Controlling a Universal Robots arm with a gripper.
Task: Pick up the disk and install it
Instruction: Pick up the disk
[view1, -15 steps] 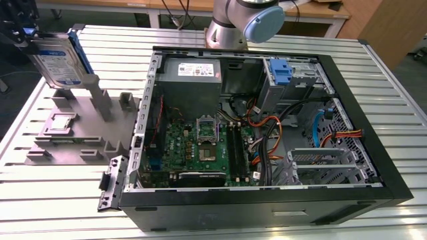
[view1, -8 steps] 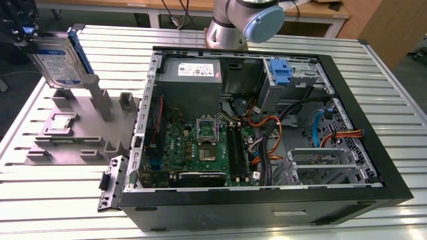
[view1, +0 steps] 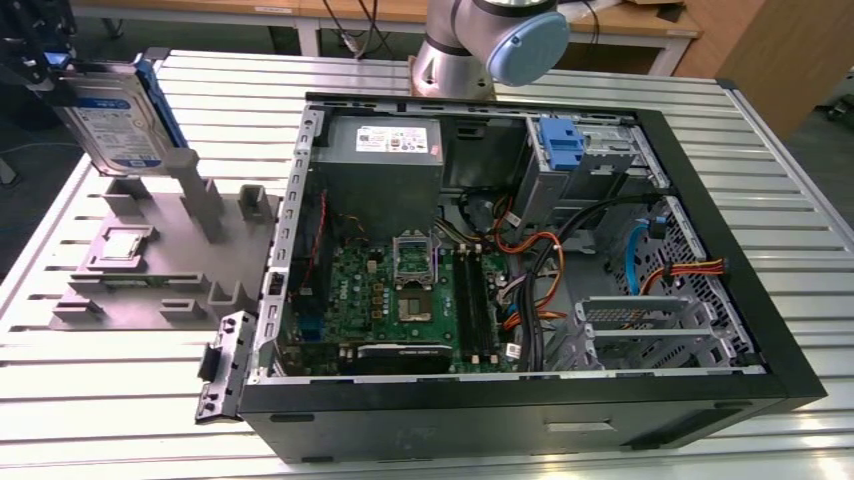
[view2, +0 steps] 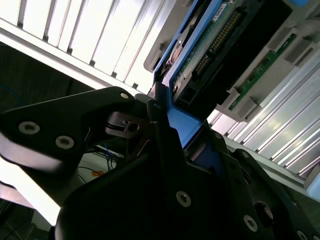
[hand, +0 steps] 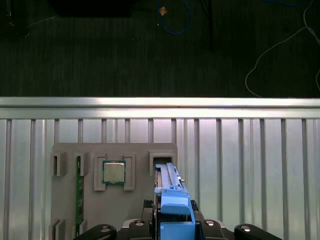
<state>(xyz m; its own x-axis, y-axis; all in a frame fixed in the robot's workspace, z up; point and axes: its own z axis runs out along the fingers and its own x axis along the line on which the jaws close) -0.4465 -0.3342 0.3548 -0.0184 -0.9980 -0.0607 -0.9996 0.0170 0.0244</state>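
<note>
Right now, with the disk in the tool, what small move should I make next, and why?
Probably a short straight lift. The tool grips the disk upright, but its lower edge looks close to the fixture's tall post, between it and the open case. Moving sideways now might clip it.

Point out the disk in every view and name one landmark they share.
Exterior view: the disk stands upright at the exterior view's upper left, above the grey tray.
First wrist view: the disk is edge-on, blue edge toward the camera, over that tray.
Second wrist view: the disk is close up, circuit-board side showing.
Shared landmark: the slatted table.
</note>
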